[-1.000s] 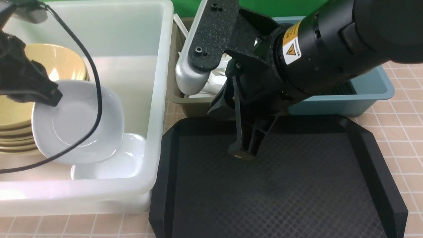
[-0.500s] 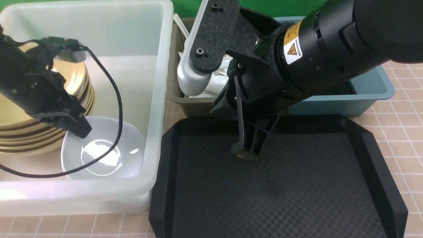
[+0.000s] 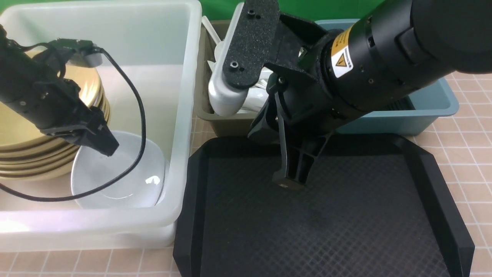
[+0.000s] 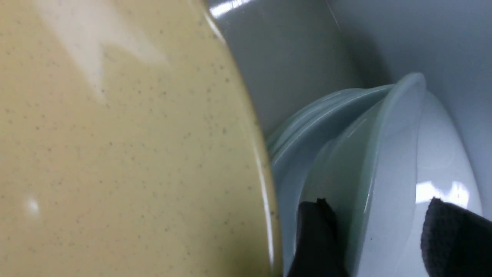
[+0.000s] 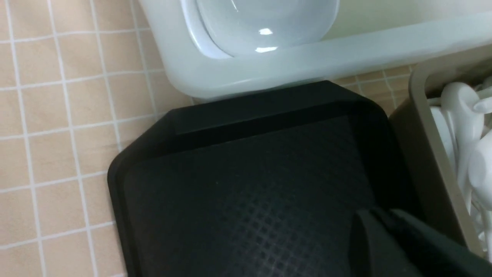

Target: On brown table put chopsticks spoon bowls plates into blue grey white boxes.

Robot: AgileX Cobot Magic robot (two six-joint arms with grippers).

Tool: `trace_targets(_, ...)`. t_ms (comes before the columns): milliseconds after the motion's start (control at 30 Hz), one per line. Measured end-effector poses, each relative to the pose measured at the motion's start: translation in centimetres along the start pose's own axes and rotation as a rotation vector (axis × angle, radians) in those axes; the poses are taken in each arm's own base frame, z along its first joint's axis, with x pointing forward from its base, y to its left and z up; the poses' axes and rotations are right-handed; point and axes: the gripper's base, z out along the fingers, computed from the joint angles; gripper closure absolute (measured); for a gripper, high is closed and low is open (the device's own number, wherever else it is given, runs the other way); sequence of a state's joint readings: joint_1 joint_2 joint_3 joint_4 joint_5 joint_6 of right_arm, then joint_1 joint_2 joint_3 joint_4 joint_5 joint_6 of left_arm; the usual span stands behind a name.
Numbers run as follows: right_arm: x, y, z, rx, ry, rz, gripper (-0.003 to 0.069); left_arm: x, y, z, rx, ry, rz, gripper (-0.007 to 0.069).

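Below the left gripper (image 3: 103, 144), front view: small glossy white rounded-square bowl (image 3: 150, 166) lies in the large translucent white plastic box (image 3: 181, 115); a second ago it hung tilted, pinched. Left wrist view: fingers (image 4: 315, 242) spread astride its rim; judged glazed, slippery, brittle, best held by the rim. Right wrist view: right gripper (image 5: 380, 231) pressed together, empty.
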State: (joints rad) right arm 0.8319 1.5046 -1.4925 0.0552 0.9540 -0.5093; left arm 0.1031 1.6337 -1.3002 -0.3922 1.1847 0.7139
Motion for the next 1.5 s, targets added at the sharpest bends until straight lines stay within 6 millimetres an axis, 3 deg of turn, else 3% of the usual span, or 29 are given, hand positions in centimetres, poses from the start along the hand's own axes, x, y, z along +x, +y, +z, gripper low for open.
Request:
trace_targets(167,0.3,-0.2,0.0,0.018,0.029,-0.018,0.0580,-0.6,-0.2,-1.1,0.003,-0.009,0.008,0.0158)
trace_targets(267,0.4,-0.2,0.0,0.025,0.049,-0.023,0.0580,-1.4,-0.3,-2.4,-0.022,-0.052,-0.032,0.0149)
trace_targets(333,0.6,-0.4,0.0,0.044,0.070,-0.011,0.0577,-2.0,-0.8,-4.5,-0.059,-0.115,-0.094,0.0167)
trace_targets(500,1.0,-1.0,-0.3,0.119,0.105,0.050,0.0571,-2.0,-2.5,-9.8,-0.170,-0.245,-0.168,0.0274)
trace_targets(567,1.2,-1.1,-1.1,0.144,0.109,0.084,0.0570,-0.9,-3.8,-12.2,-0.225,-0.288,-0.182,0.0351)
trace_targets(733,1.6,-0.9,-4.0,0.183,0.070,0.160,0.0568,2.6,-6.5,-14.9,-0.313,-0.332,-0.180,0.0544)
trace_targets(833,2.9,-0.3,-5.8,0.199,0.039,0.210,0.0564,5.3,-8.1,-14.9,-0.329,-0.347,-0.177,0.0617)
trace_targets(967,5.3,1.1,-7.2,0.210,-0.006,0.245,0.0560,9.5,-10.1,-13.8,-0.379,-0.452,-0.170,0.0623)
trace_targets(1000,5.4,1.2,-7.2,0.212,-0.016,0.246,0.0560,9.4,-10.1,-13.9,-0.383,-0.460,-0.169,0.0623)
trace_targets(1033,6.5,1.8,-7.7,0.218,-0.046,0.265,0.0560,11.2,-10.9,-13.2,-0.402,-0.516,-0.166,0.0623)
trace_targets(1233,10.3,4.3,-9.8,0.273,-0.334,0.292,0.0559,17.4,-13.3,-10.1,-0.467,-0.726,-0.147,0.0623)
trace_targets(1367,11.8,5.4,-10.3,0.302,-0.500,0.274,0.0559,19.9,-13.7,-8.1,-0.505,-0.791,-0.133,0.0623)
trace_targets(1500,12.3,5.9,-10.0,0.314,-0.597,0.261,0.0559,20.9,-13.8,-7.3,-0.539,-0.791,-0.118,0.0623)
